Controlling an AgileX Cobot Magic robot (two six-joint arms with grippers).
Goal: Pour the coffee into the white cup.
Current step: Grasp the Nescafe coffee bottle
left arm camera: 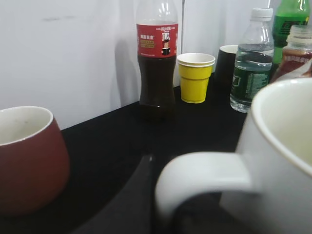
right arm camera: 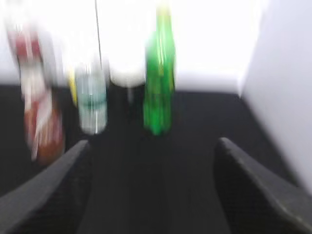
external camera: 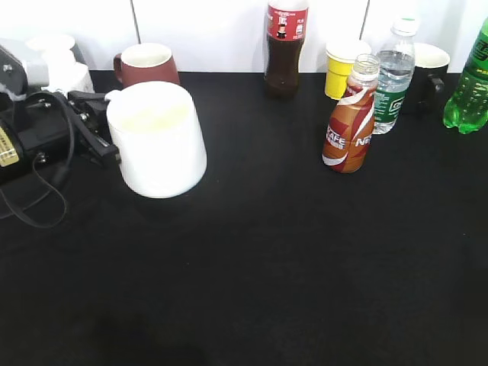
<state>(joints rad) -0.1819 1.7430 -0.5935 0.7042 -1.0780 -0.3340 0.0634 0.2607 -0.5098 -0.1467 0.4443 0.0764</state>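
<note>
The white cup (external camera: 156, 137) is held upright in the air over the left of the black table, its inside looking empty. My left gripper (external camera: 101, 131) is shut on its loop handle (left arm camera: 200, 168). One dark finger presses the handle's left side; the other finger is hidden. The coffee bottle (external camera: 350, 122), uncapped, stands upright at the middle right, apart from the cup. It shows blurred at the left of the right wrist view (right arm camera: 43, 122). My right gripper (right arm camera: 152, 146) is open and empty, short of the bottles, and is out of the exterior view.
Along the back wall stand a dark red mug (external camera: 146, 65), a cola bottle (external camera: 284, 46), a yellow cup (external camera: 341, 69), a water bottle (external camera: 395, 76), a black mug (external camera: 428, 76) and a green bottle (external camera: 469, 84). A white wall closes the right side.
</note>
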